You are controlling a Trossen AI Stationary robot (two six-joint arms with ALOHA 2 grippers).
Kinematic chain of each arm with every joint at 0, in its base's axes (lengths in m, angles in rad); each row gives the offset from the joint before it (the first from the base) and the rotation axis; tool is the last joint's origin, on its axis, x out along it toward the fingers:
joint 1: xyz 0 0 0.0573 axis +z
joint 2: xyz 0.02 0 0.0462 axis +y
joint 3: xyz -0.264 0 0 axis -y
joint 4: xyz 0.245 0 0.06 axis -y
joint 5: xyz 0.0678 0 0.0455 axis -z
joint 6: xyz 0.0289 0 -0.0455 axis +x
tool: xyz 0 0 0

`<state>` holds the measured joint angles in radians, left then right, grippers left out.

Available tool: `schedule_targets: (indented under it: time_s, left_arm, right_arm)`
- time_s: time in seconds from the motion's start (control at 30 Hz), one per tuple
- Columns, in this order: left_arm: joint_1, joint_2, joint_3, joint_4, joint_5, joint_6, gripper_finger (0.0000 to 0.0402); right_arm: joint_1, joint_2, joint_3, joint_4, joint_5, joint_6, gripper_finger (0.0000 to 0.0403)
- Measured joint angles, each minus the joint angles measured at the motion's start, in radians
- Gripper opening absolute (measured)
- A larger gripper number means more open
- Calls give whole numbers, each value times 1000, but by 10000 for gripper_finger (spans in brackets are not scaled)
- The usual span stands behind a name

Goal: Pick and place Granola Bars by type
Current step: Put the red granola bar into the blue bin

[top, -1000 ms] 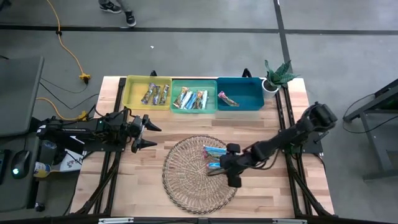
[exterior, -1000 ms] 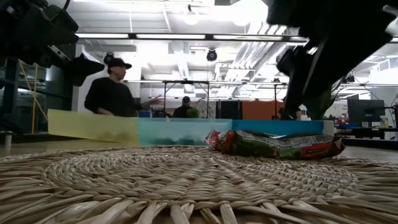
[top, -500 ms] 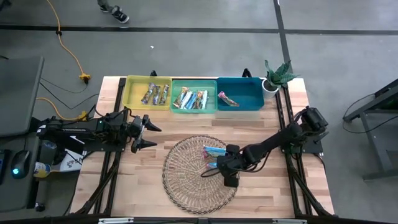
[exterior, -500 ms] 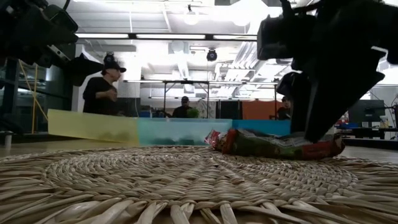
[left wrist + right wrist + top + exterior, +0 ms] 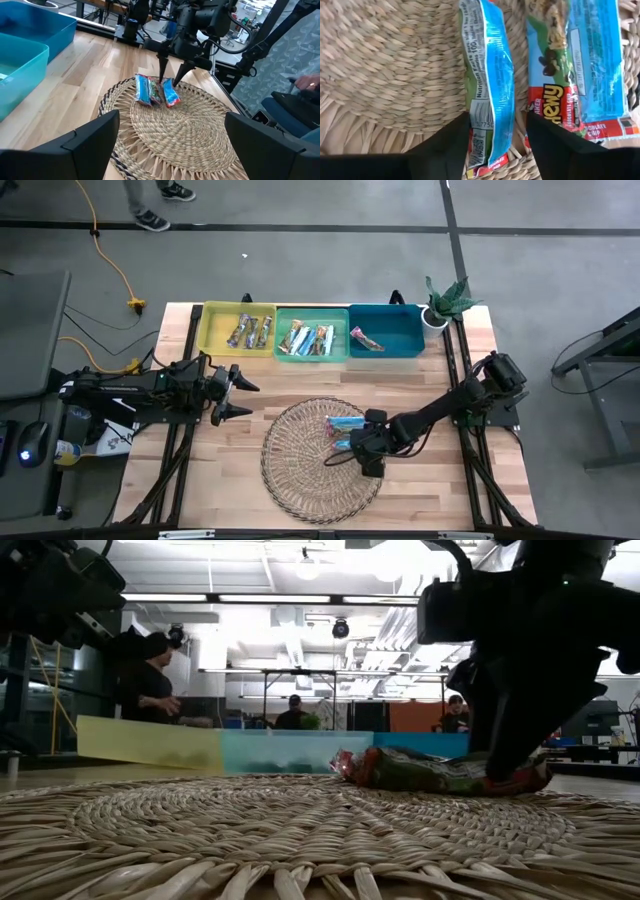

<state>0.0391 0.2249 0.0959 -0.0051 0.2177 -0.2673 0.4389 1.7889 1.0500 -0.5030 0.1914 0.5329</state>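
The right gripper (image 5: 352, 446) is down on the wicker tray (image 5: 300, 470), at its right edge. Its 2 fingers (image 5: 445, 150) straddle 1 blue bar (image 5: 490, 90) that lies on edge on the weave, 1 finger on each side. The fingers are spread around the wrapper and small gaps show on both sides, so the bar is not yet clamped. From the left wrist view the same gripper (image 5: 169, 80) points straight down at the 3 bars.

A 2nd blue bar (image 5: 580, 70) lies flat just beside the 1st, label up, with a 3rd next to it, near the tray's rim. In the high view the 3 bars sit close together, the flat bars (image 5: 346, 422) nearer the bins and the straddled bar (image 5: 343, 445) partly under the gripper. In the low view they read as 1 crumpled bundle (image 5: 430, 770) under the dark arm.

The left gripper (image 5: 236, 390) hangs over the bare table (image 5: 230, 470), left of the tray and well apart from it, its fingers (image 5: 90, 142) spread wide and holding nothing.

Along the table's far edge stand 3 bins side by side. The yellow bin (image 5: 213, 340) holds brownish bars (image 5: 250, 331), the green bin (image 5: 284, 356) holds several mixed bars (image 5: 306, 338), and the blue bin (image 5: 400, 330) holds 1 bar (image 5: 366, 340). A potted plant (image 5: 443, 302) stands at the blue bin's right end.
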Motion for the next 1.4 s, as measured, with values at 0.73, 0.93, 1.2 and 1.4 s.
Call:
schedule_targets:
  time_s: [0.73,0.93,1.2,1.4]
  left_arm:
    - [0,0,0,0,-4,0,358]
    - [0,0,0,0,-3,0,358]
    - [0,0,0,-2,-1,0,358]
    - [0,0,0,-5,1,0,358]
  right_arm:
    - [0,13,-1,16,-53,-89,79]
    - [-5,2,-1,21,-92,-88,54]
    - [-55,-99,2,66,-186,-62,52]
    - [-130,-233,3,182,-306,-62,49]
